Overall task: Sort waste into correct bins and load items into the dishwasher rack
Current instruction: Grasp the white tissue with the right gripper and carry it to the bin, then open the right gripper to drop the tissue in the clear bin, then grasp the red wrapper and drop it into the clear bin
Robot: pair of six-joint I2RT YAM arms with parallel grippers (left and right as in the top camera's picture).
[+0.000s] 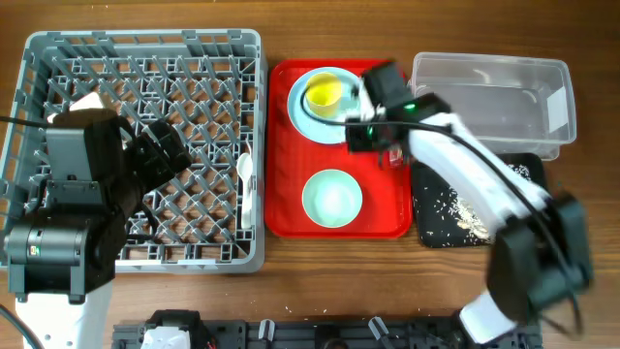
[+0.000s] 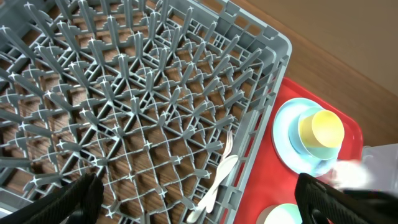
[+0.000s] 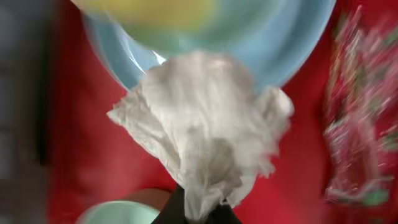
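Observation:
My right gripper [image 3: 196, 214] is shut on the crumpled white napkin [image 3: 199, 130] and holds it over the red tray, at the near edge of the light blue plate [image 3: 292, 43]. The view is blurred. The yellow cup [image 1: 324, 94] stands on the plate [image 1: 306, 114]. The pale bowl [image 1: 332, 197] sits on the tray's front half. The red wrapper [image 3: 357, 137] lies at the tray's right side. My left gripper [image 2: 196, 196] is open and empty above the grey rack [image 1: 145, 48]. A white spoon [image 2: 217, 180] and fork [image 2: 227, 144] lie in the rack by its right wall.
The red serving tray [image 1: 286, 218] lies between the rack and the bins. The clear tub [image 1: 489, 92] is at the back right. The black tray [image 1: 523, 170] in front of it holds rice-like scraps [image 1: 460, 213]. My right arm reaches across the black tray.

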